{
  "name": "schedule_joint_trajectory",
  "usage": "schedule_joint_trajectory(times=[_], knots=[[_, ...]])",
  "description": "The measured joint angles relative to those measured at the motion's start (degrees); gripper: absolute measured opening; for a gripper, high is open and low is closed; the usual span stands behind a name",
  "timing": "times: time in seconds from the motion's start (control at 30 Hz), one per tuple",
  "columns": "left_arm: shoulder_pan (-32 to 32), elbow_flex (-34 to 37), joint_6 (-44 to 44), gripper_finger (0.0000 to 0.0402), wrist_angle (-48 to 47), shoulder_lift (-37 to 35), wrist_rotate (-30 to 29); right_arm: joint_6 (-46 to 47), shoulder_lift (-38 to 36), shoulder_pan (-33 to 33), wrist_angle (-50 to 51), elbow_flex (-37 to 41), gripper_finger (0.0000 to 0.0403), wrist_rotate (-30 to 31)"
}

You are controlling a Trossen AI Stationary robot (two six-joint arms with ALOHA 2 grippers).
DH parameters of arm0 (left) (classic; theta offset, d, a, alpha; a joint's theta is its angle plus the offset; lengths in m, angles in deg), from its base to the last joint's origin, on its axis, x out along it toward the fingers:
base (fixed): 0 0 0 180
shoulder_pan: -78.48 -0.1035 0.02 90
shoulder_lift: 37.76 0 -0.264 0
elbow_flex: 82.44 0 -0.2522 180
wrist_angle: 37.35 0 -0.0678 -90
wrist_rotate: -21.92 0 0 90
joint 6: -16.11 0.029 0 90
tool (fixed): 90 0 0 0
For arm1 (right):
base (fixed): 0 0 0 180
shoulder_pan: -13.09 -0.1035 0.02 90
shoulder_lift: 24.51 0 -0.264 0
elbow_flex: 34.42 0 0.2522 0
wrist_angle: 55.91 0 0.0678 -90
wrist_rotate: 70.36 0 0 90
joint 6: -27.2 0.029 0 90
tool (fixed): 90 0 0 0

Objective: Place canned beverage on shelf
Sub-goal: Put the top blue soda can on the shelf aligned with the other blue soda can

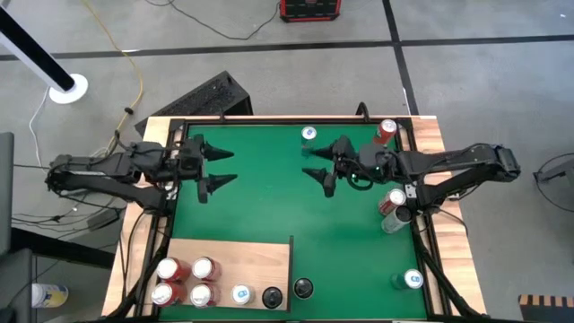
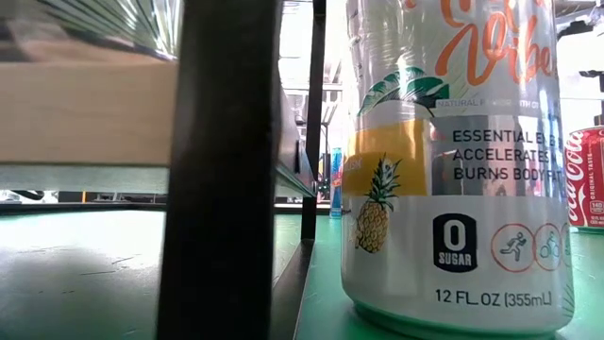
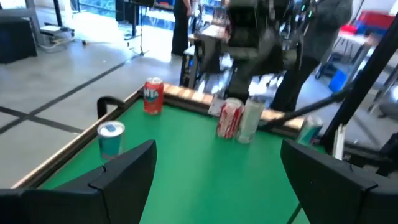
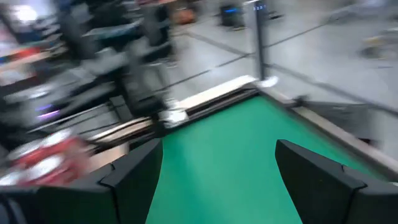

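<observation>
Pale wood shelf (image 1: 269, 260) flat, rectangular; cylindrical cans (image 1: 186, 280) upright on it.

shelf: flat pale wooden board (image 1: 247, 258) | lying flat, six upright cans on it | well apart from both grippers

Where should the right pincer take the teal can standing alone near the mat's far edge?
Around the mid-height side wall of the upright teal cylindrical can, approaching level from the side facing the open right pincer; nothing crowds its round wall.
</observation>
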Motion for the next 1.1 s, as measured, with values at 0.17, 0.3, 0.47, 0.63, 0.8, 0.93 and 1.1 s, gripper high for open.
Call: schedule_joint_trajectory(times=[0.17, 0.3, 0.47, 0.63, 0.8, 0.93, 1.1], knots=[[0.04, 0.06, 2.28, 0.0327, -3.61, 0.25, -0.04, 5.71, 5.07, 2.01, 9.69, -7.39, 0.0335, 12.46], [0.09, 0.05, 0.52, 0.0327, -6.51, -2.47, 4.57, 7.55, 12.42, 3.86, 13.92, -15.4, 0.0335, 17.62], [0.06, 0.04, 2.61, 0.0327, -10.57, -7.15, 5.64, 17.08, 21.92, 8.08, 31.75, -29.55, 0.0335, 19.3], [0.11, 0.03, 4.4, 0.0327, -13.79, -10.83, 6.51, 18.56, 29.41, 12.66, 46.42, -42.2, 0.0335, 13.65], [0.09, 0.03, 4.93, 0.0327, -13.96, -12.19, 6.39, 10.42, 33.44, 15.95, 48.41, -47.94, 0.0335, 7.5], [0.09, 0.03, 2.98, 0.0327, -14.04, -12.1, 6.4, 6.91, 33.81, 20.19, 48.39, -48.29, 0.0335, 1.99], [0.09, 0.03, 1.21, 0.0327, -14.06, -11.96, 5.85, 1.65, 33.82, 22.72, 47.38, -48.29, 0.0335, 1.28]])
